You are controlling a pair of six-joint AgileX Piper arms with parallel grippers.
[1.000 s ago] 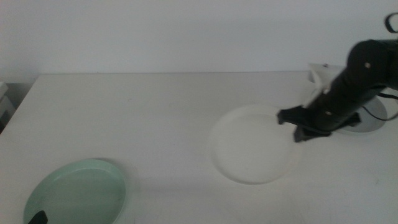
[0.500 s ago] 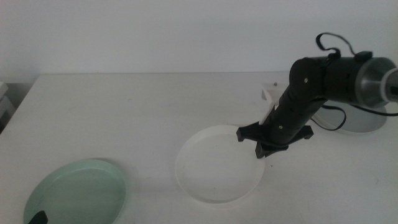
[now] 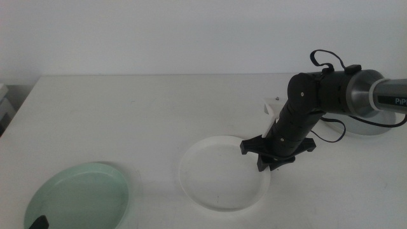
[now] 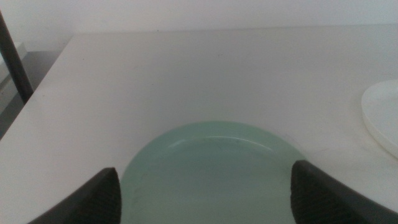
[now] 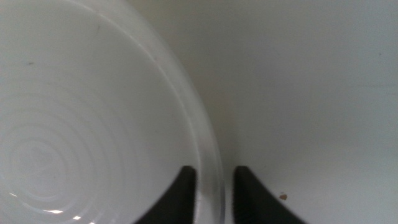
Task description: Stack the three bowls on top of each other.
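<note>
The white bowl (image 3: 219, 173) lies on the table right of the middle. My right gripper (image 3: 268, 160) is opening at its right rim. In the right wrist view the rim (image 5: 208, 155) runs between the two jaws of the gripper (image 5: 214, 190). The mint green bowl (image 3: 79, 197) lies at the front left. My left gripper (image 3: 38, 222) waits at its near edge, open, and in the left wrist view (image 4: 205, 199) its jaws stand wide on either side of the green bowl (image 4: 211, 165). The grey bowl (image 3: 376, 129) lies at the far right, partly hidden behind the right arm.
The table's left edge (image 3: 19, 108) runs diagonally at the left, with a pale object (image 3: 5, 105) beyond it. A black cable (image 3: 327, 60) loops above the right arm. The white bowl's edge shows in the left wrist view (image 4: 382, 115).
My right gripper has moved left and toward the front with the white bowl in it, away from the grey bowl. The move has slowed in the last half second. The left gripper has not moved.
</note>
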